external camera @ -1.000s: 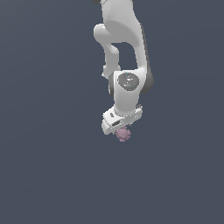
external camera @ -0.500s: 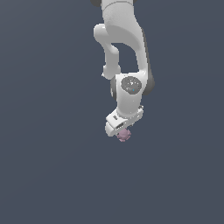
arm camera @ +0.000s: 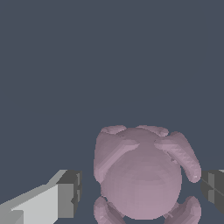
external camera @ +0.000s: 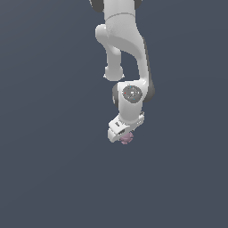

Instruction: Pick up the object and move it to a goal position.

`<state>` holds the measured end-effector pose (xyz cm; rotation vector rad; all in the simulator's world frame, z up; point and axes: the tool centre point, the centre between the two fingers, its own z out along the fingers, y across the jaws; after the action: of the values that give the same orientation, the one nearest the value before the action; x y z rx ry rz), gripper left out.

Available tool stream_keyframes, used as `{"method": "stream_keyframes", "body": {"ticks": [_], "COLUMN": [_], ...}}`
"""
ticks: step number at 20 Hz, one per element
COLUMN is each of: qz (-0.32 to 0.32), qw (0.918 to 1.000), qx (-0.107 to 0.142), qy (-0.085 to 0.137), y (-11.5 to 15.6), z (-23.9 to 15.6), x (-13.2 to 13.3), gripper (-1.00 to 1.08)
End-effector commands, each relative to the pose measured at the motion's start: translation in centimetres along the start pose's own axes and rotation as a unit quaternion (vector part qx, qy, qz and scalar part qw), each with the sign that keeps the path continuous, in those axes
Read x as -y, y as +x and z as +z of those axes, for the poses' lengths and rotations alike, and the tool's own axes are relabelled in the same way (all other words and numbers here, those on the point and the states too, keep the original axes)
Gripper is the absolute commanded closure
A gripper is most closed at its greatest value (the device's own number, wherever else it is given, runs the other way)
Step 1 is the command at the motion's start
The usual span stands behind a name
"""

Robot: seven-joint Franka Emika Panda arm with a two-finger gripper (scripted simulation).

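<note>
The object (arm camera: 140, 179) is a dusty-pink, knobbly lump lying on the dark grey floor (arm camera: 109, 65). In the wrist view it sits between my two fingers: one dark pad (arm camera: 70, 192) stands a small gap away from it, and the other pad (arm camera: 213, 186) is right at its opposite side. My gripper (arm camera: 141, 188) is open around it. In the exterior view the white gripper (external camera: 122, 132) hangs low over the object (external camera: 126, 138), which peeks out under the fingers.
The white arm (external camera: 127, 53) reaches down from the top of the exterior view. A plain dark grey floor (external camera: 53, 169) surrounds the object on all sides.
The arm has come down a little, bringing the gripper lower around the object. The object has stayed where it was.
</note>
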<state>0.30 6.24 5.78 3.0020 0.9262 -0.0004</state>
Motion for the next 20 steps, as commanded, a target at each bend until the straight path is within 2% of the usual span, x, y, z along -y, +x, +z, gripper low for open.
{"method": "stream_keyframes", "body": {"ticks": [1, 6, 7, 20], "qz": [-0.001, -0.001, -0.001, -0.001], "qw": [1.0000, 1.0000, 1.0000, 1.0000], "qx": [0.000, 0.000, 0.000, 0.000], "qy": [0.000, 0.000, 0.000, 0.000], "y": [-0.01, 0.07, 0.07, -0.04], "z": [1.13, 1.85, 1.85, 1.62], "x": [0.04, -0.05, -0.05, -0.08], "gripper": [-0.92, -0.92, 1.08, 1.08]}}
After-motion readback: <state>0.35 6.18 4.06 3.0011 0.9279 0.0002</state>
